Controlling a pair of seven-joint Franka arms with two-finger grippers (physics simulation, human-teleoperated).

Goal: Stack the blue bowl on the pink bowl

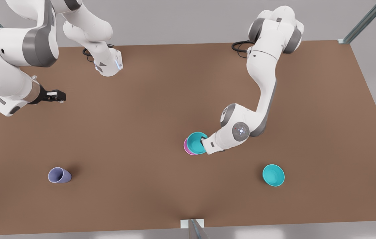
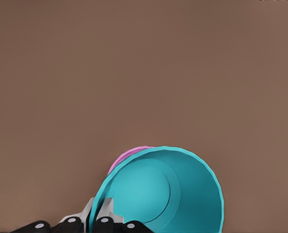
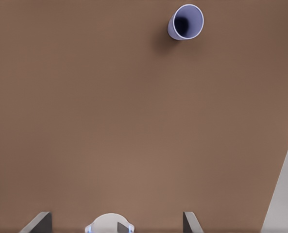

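Left hand pinches the blue bowl's rim, the bowl sitting over the pink bowl mid-worktop. Right hand waits above the worktop at the front view's left, fingers spread.

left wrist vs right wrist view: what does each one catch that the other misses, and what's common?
Left wrist view: the blue bowl held by the left gripper, whose fingers are shut on its rim, with the pink bowl peeking out from behind it. The blue bowl overlaps the pink one; whether it is fully seated cannot be told.

Right wrist view: the lavender cup lying on its side, the right gripper open and waiting, and a white arm base.

Both: the brown table.
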